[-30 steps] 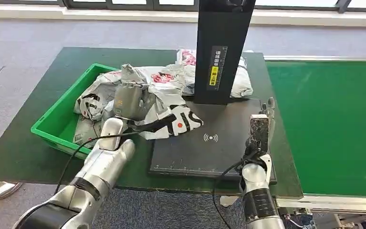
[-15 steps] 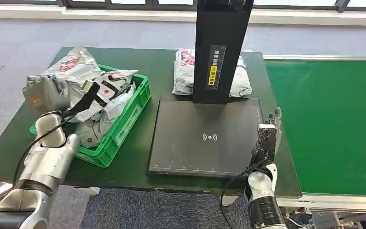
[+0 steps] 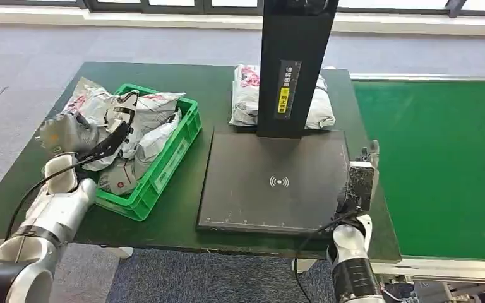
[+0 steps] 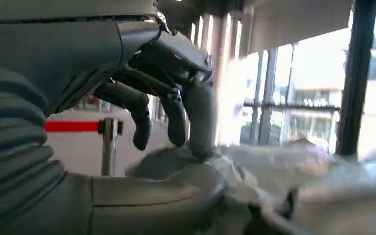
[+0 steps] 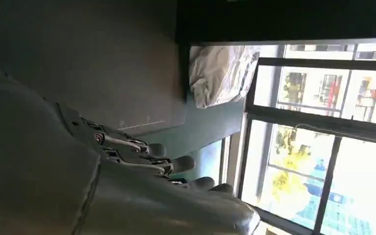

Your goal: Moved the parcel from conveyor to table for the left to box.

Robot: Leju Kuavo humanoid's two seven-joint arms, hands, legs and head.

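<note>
A grey-and-white parcel with red print hangs over the left rim of the green box, on top of several similar parcels inside it. My left hand is at the box's left side and is letting go of that parcel; in the left wrist view its dark fingers curl down onto the crumpled parcel above the thumb. My right hand stands upright and open at the table's right edge, next to the conveyor, holding nothing; its fingers are stretched out.
A black scanner pad lies mid-table with a black post rising from its far edge. Another parcel lies behind the post. The dark green table ends just in front of the pad.
My left hand swung the parcel from the scanner pad leftward to the green box, then lowered it onto the pile. The right hand drifted slightly right and stayed open.
</note>
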